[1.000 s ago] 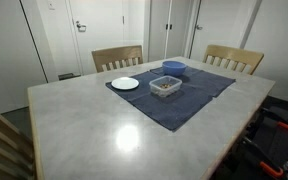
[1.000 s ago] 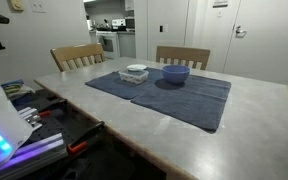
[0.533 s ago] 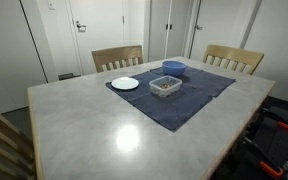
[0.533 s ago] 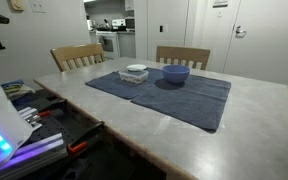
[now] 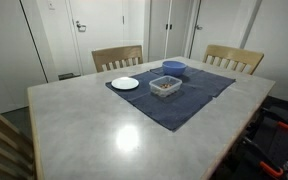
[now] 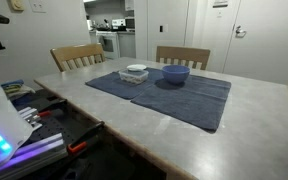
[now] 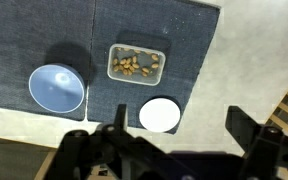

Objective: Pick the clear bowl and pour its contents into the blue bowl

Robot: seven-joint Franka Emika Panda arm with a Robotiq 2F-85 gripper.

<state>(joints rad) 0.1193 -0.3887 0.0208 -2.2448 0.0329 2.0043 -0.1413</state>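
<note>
1. Currently the claw (image 7: pixel 176 118) hangs above the counter (image 5: pixel 104 130), jaws spread fully wide, holding nothing.
2. The clear bowl (image 7: pixel 136 64) holds brown pieces and sits mid-mat (image 7: pixel 24 40).
3. The blue bowl (image 7: pixel 57 88) sits near it, by a mat edge.
4. A white plate (image 7: pixel 160 115) lies at a mat corner.

Here's the gripper (image 7: pixel 177 122) along the bottom edge of the wrist view: matt black all over, chunky and angular. Its fingers (image 7: pixel 241 122) are blocky black links with hinged knuckles. The body behind them is dark and blurred.
</note>
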